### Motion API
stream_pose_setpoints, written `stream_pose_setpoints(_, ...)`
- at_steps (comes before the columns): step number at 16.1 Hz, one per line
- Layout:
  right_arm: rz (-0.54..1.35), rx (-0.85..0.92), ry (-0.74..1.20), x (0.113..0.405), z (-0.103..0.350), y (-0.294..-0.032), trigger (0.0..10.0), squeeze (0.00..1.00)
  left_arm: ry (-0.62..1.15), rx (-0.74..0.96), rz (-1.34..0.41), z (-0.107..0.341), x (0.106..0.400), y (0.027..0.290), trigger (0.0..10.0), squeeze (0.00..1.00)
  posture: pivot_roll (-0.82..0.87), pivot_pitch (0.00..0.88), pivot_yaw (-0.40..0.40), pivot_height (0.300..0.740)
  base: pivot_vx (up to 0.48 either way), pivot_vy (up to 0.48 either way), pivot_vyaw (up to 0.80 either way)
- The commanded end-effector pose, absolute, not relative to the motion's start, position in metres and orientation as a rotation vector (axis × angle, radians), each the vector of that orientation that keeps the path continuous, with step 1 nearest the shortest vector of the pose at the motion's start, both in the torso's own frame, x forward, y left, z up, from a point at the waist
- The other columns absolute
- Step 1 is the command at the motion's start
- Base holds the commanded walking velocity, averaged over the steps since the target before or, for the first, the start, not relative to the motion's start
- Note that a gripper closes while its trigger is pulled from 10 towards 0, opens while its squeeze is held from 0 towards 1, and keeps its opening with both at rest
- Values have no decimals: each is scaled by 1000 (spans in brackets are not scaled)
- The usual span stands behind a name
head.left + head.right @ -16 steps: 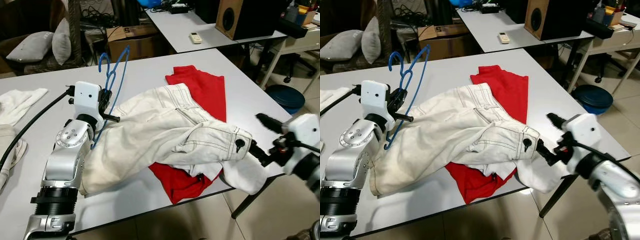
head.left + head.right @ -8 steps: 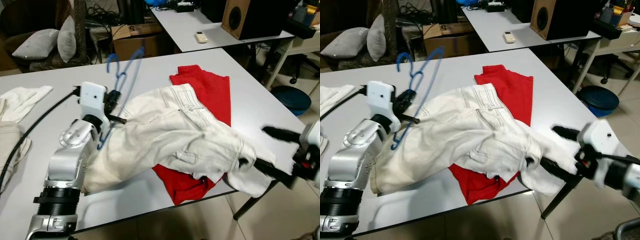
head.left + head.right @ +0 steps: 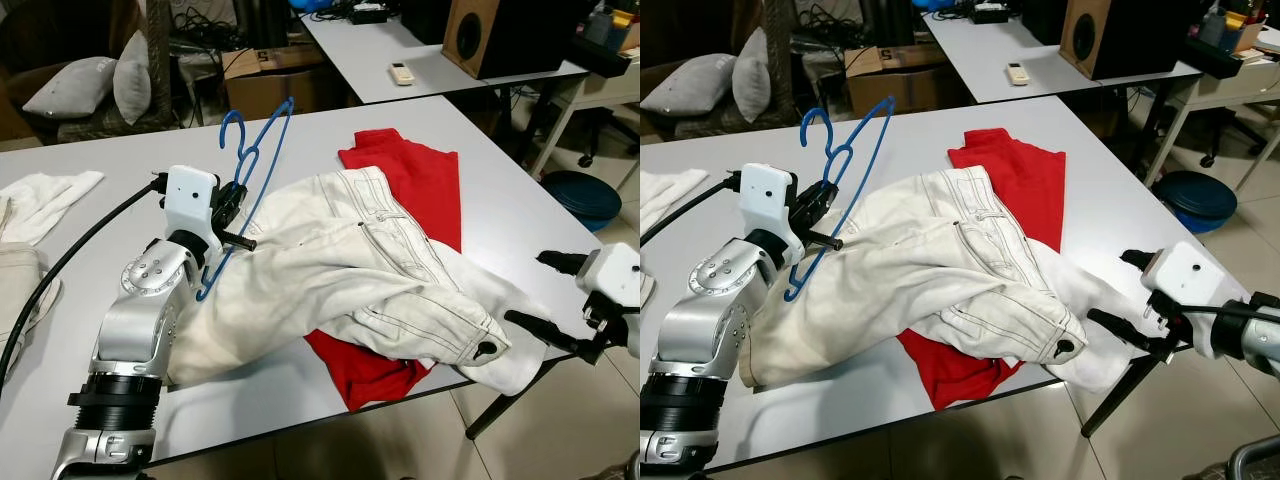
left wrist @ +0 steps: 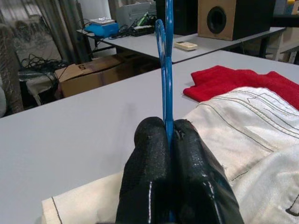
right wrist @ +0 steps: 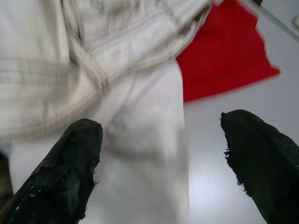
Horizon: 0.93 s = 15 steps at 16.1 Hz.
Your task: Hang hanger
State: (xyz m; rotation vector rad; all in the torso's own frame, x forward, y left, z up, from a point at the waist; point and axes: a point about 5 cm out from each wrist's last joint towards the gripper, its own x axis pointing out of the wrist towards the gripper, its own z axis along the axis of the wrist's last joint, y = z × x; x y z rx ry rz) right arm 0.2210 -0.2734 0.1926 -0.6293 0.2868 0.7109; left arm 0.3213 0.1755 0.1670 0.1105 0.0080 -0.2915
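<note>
A blue wire hanger [image 3: 255, 160] stands tilted above the grey table [image 3: 120, 150], its shoulder near the hook pinched in my left gripper [image 3: 228, 215], which is shut on it. In the left wrist view the black fingers [image 4: 149, 186] press together around the blue hanger [image 4: 167, 70]. White trousers [image 3: 340, 270] lie crumpled across the table over a red garment [image 3: 415, 175]. My right gripper [image 3: 528, 290] hovers open just off the table's front right corner, beside the trousers' waistband and not touching it. Its spread fingertips [image 5: 70, 172] frame the white cloth [image 5: 140, 126].
White cloths [image 3: 45, 190] lie at the table's left end. Behind stands a second table [image 3: 480, 85] with a remote [image 3: 399, 72] and a speaker [image 3: 500, 35]. A cardboard box [image 3: 270, 85] and cushions [image 3: 75, 85] sit at the back; a blue round bin [image 3: 575, 195] is on the right floor.
My right gripper has let go of the trousers' waistband, opened and drawn back to the right. The trousers have settled on the table. The left gripper still holds the hanger.
</note>
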Motion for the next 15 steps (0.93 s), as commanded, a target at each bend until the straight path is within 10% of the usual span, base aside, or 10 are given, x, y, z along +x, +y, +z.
stream_pose_setpoints(1, 716, -500, 139, 224, 225, -275, 10000, 1000, 7, 116, -279, 169, 319, 180, 10000, 0, -28, 0, 46, 740, 0, 0, 0)
stream_pose_setpoints(6, 1027, -233, 53, 212, 241, -235, 10000, 1000, -23, 100, -345, 178, 315, 186, 10000, 0, -38, 12, 55, 740, 0, 0, 0)
stream_pose_setpoints(7, 1141, -256, 189, 204, 219, -222, 10000, 216, -8, 127, -376, 179, 313, 189, 10000, 0, -36, 19, 56, 740, 0, 0, 0)
stream_pose_setpoints(8, 1231, -267, 294, 199, 200, -214, 10000, 0, 1, 145, -386, 180, 311, 194, 10000, 0, -29, 31, 55, 740, 0, 0, 0)
stream_pose_setpoints(15, 1094, -648, 350, 269, 147, -196, 10000, 0, 16, 205, -396, 206, 284, 222, 10000, 0, 64, 128, 49, 740, 0, 0, 0)
